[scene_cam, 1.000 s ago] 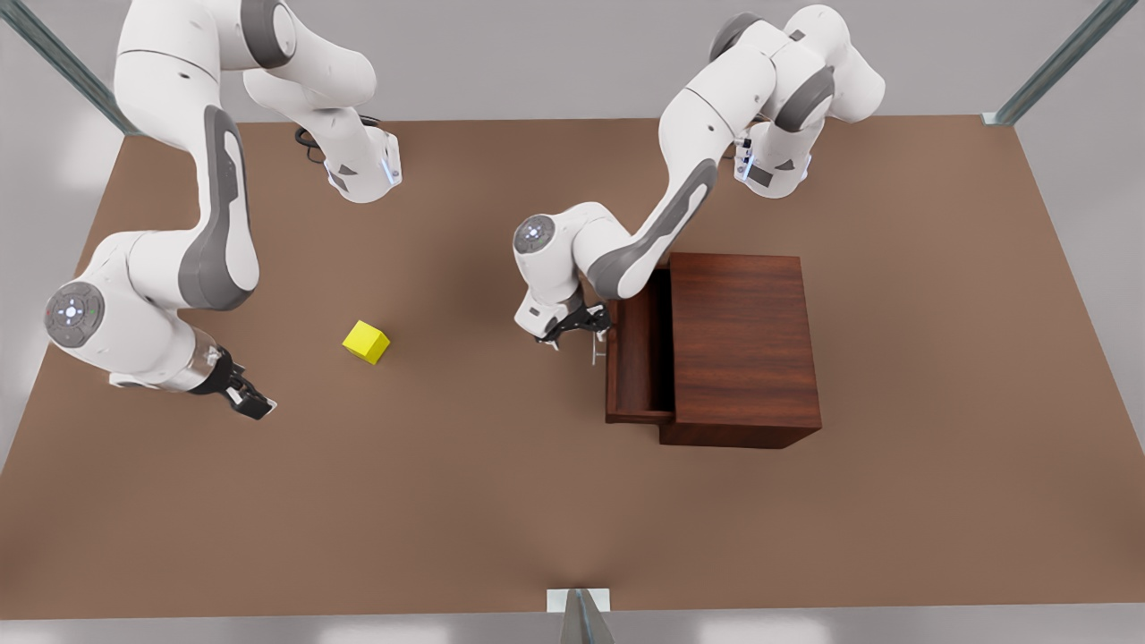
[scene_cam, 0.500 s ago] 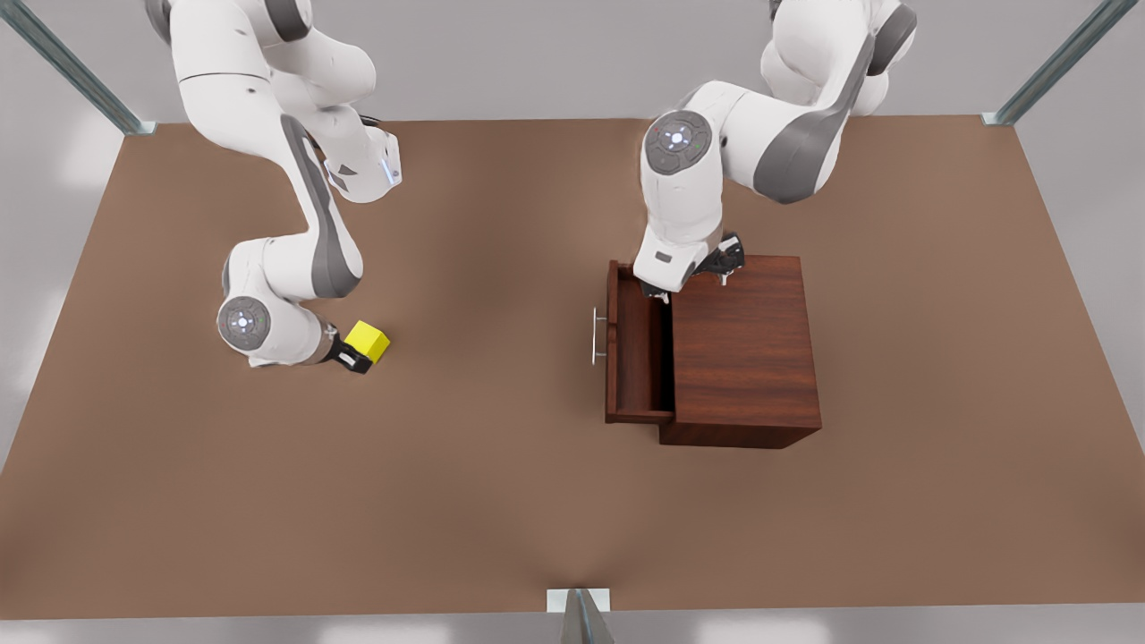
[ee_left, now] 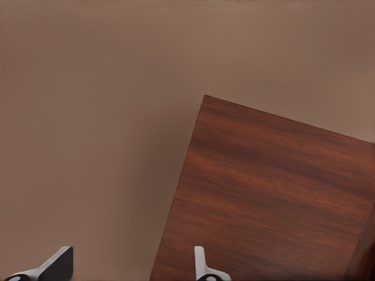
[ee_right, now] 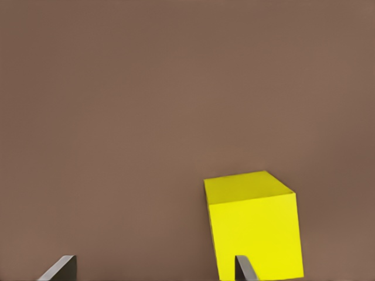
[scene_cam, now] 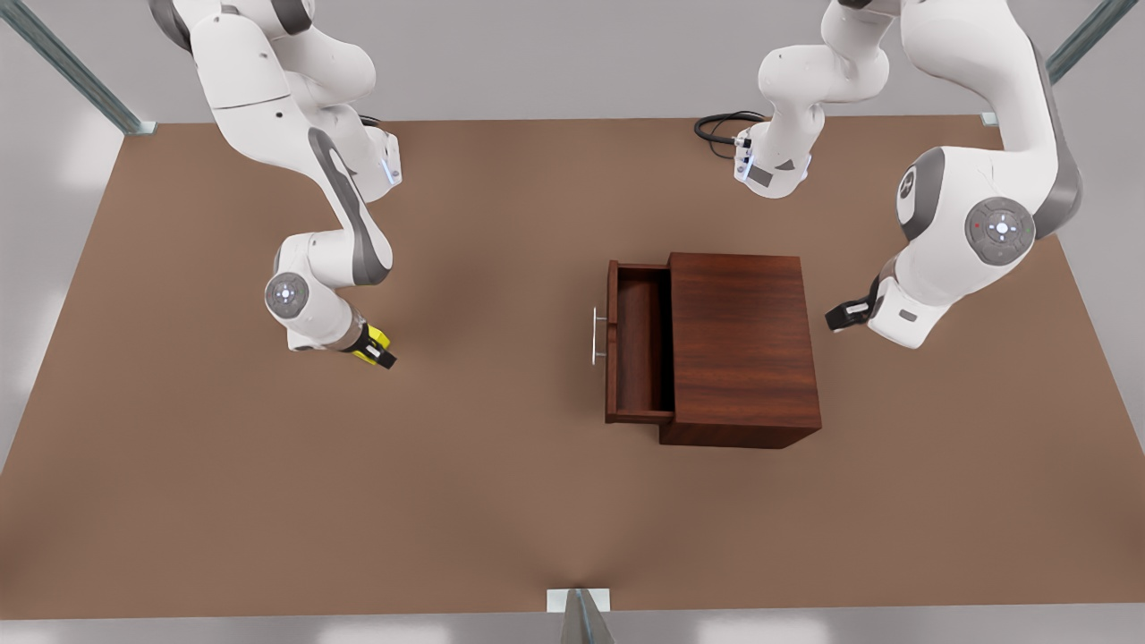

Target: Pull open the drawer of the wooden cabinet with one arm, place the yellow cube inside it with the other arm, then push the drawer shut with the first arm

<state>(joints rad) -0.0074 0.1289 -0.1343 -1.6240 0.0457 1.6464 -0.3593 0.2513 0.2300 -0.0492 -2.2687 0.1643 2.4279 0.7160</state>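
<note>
in the front view we saw the drawer (scene_cam: 637,344) pulled out of the cabinet (scene_cam: 742,344) toward that view's left, its handle (scene_cam: 595,335) free and nothing visible inside. the cube (scene_cam: 377,338) sat on the table (scene_cam: 501,501) well to that view's left, with the right gripper (scene_cam: 379,349) over it. the left gripper (scene_cam: 848,313) hung just off the cabinet's far side, on that view's right. half a second earlier that left gripper had been above the cabinet's rear corner by the drawer, and a second ago at the handle; the right gripper had been beside the cube, and before that well short of it. the drawer and cube lay as before.

in the left wrist view the fingers (ee_left: 55,266) stood spread, nothing between them, the cabinet top (ee_left: 275,199) ahead.

in the right wrist view the fingers (ee_right: 61,268) stood apart; the cube (ee_right: 255,231) sat on the table, just beyond one fingertip and not clamped.
</note>
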